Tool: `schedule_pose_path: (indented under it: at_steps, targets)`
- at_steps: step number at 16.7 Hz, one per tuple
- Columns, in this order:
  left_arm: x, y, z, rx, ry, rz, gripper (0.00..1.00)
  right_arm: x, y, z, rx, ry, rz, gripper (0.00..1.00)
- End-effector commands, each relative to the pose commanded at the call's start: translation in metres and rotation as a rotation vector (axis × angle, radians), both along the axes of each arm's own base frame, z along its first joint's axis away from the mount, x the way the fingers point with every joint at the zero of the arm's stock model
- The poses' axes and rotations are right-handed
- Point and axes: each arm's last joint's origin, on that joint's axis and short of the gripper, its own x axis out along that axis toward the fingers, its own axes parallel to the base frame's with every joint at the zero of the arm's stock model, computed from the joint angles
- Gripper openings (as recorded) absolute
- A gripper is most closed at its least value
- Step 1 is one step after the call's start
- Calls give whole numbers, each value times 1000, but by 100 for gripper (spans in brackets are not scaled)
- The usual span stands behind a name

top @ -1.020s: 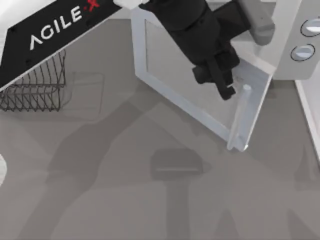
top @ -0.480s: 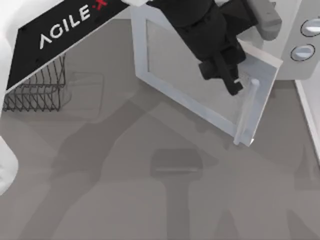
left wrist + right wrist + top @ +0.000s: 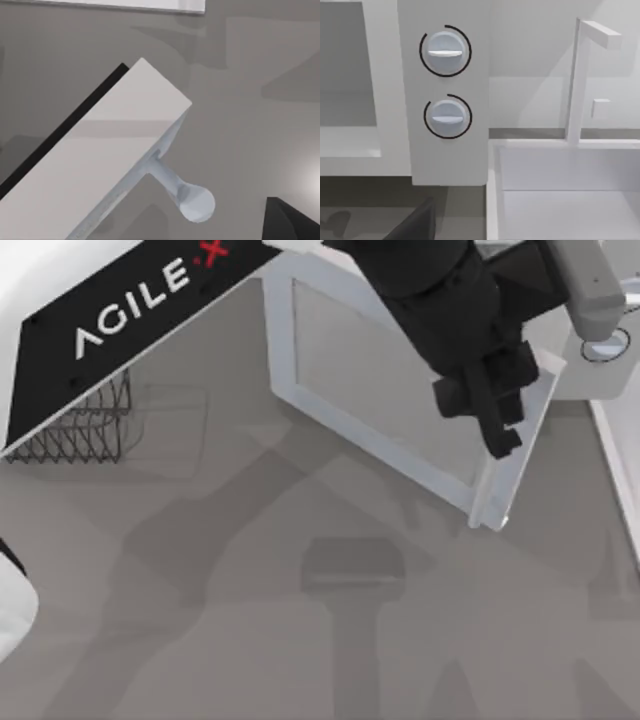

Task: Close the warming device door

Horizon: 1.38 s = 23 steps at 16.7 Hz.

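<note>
Standing partly open, the door is swinging out from the front of the warming device at the far right of the table, its white frame and greyish window angling across the tabletop with the free edge pointing toward the near right. In the left wrist view the door's pale edge is running diagonally, and the bar handle is sticking out from it on a short mount, its rounded end facing the camera. The left gripper is reaching down over the door's free edge, just beside the handle side; whether its fingers are parted or closed I cannot tell, and nothing is seen held in them. The left arm's black link marked AGILEX is crossing the far left of the top view. Beneath it, on the left of the table, a dark wire rack is sitting well apart from the door. In the right wrist view the device's control panel is facing the camera with its two round grey-blue knobs stacked one over the other, and a white sink basin with a tall faucet is lying just beside the device.
</note>
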Motion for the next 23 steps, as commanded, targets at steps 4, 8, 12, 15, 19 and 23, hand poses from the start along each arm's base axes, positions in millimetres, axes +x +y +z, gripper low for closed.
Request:
schedule_pose_path:
  at_steps: [4,8,12,15,19,23]
  targets:
    - [23,-2,-16,14,-3,84,0,0,0,0,0,0,0,100]
    - [38,-3,-28,23,-2,140,0,0,0,0,0,0,0,100]
    - [35,-6,-30,30,8,129,0,0,0,0,0,0,0,100]
    - [33,-16,-40,57,44,121,0,0,0,0,0,0,0,100]
    - [34,-25,-42,64,50,125,0,0,0,0,0,0,0,100]
    - [36,-24,-28,25,1,134,0,0,0,0,0,0,0,100]
